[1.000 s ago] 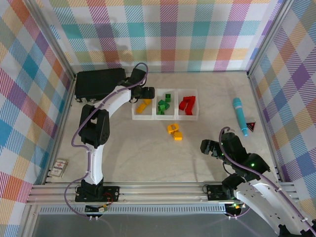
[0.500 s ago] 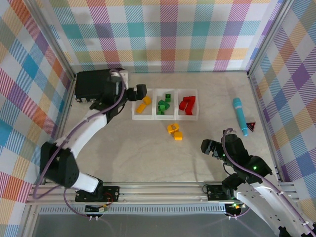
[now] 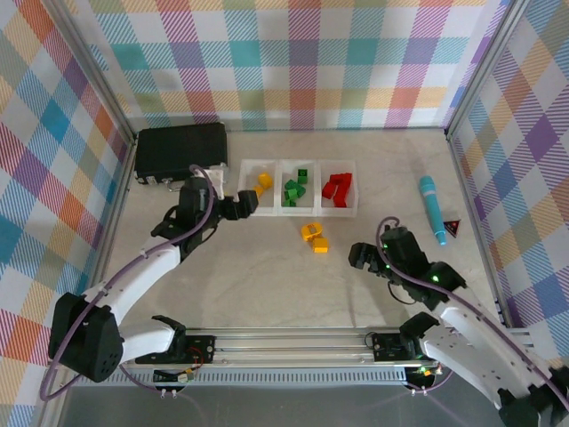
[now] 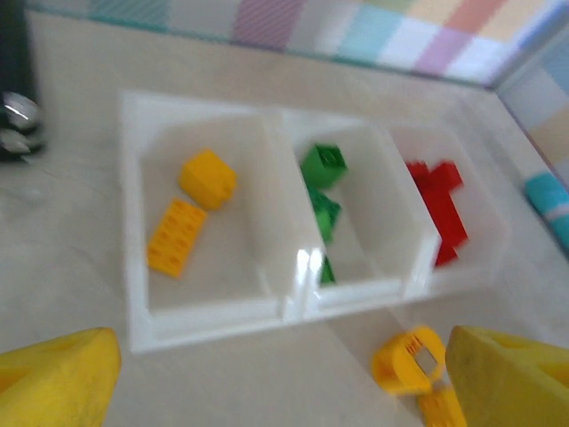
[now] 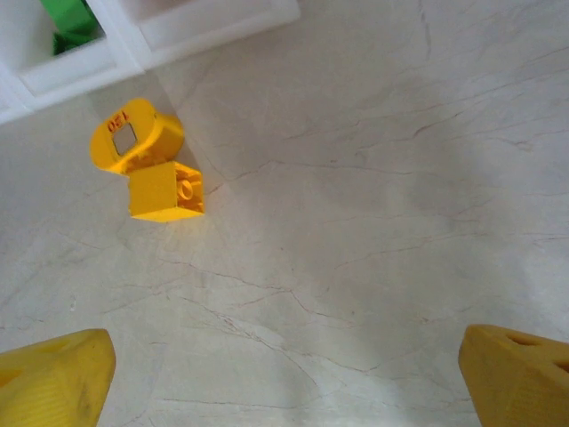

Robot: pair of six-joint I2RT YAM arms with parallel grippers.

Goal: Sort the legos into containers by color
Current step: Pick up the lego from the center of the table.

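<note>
Three joined clear-white containers [image 3: 297, 212] stand mid-table. The left one holds two yellow legos [image 4: 206, 178], the middle one green legos [image 3: 295, 189], the right one red legos [image 3: 338, 187]. Two more yellow legos [image 3: 315, 237] lie touching on the table just in front of the containers, a rounded piece [image 5: 135, 135] and a square brick [image 5: 164, 191]. My left gripper [image 3: 242, 205] hovers by the left container's near-left corner, open, with nothing between its fingers [image 4: 53, 382]. My right gripper [image 3: 363, 256] is right of the loose yellow legos, open and empty, over bare table [image 5: 284, 391].
A black latched case [image 3: 178, 149] sits at the back left beside the containers. A teal pen-like tool [image 3: 432, 206] and a small red-black triangle [image 3: 452, 228] lie at the right. A small card packet [image 3: 108, 301] rests near the left front edge. Checked walls enclose the table.
My left arm has swung back from over the left container toward the near side, leaving yellow legos in it. The right gripper has shifted slightly left toward the loose yellow legos.
</note>
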